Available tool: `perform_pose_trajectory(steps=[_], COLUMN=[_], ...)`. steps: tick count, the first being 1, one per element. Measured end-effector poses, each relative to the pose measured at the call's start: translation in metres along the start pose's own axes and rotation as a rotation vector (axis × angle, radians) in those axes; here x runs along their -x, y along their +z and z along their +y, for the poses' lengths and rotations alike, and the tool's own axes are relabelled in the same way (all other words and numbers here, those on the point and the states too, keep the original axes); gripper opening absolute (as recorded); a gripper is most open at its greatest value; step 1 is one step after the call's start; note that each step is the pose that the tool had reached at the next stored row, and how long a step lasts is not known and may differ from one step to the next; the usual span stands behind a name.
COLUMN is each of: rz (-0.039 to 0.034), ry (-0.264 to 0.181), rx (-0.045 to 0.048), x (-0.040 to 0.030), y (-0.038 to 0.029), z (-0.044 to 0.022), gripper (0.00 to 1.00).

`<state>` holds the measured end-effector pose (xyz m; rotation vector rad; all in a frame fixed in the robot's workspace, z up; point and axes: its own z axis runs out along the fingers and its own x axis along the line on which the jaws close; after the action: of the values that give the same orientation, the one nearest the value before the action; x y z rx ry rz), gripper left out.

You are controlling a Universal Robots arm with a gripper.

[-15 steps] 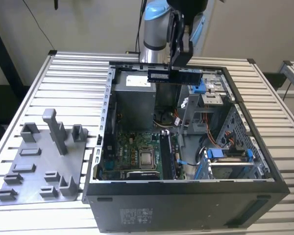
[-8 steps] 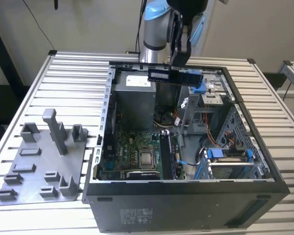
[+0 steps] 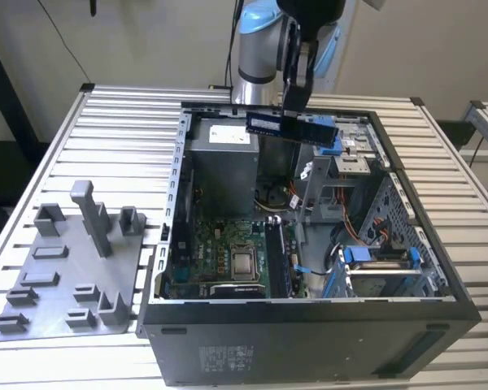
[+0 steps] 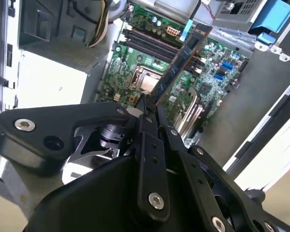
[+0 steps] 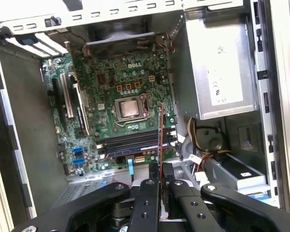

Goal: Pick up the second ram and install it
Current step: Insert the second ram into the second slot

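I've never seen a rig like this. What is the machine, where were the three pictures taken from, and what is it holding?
It is a robot arm with two fingers at its tip. One picture comes from a camera off the arm; the other two from cameras riding near its wrist. On the slatted table stand an open computer case and a grey tray. The fingers are shut on the second ram, a memory stick, held above the motherboard inside the case.

Dark blue-green ram (image 3: 291,126) w/ black chips, green mobo (image 5: 106,92), grey tray (image 3: 65,286)
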<state>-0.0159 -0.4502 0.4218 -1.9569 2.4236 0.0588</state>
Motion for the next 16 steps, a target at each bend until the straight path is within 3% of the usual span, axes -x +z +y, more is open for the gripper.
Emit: perform_pose_trajectory(steps=[16], rz=[-0.0015], ry=[0.133], rx=[-0.0055], x=[-0.0004], y=[0.0005], z=[-0.0001], gripper=[0.14])
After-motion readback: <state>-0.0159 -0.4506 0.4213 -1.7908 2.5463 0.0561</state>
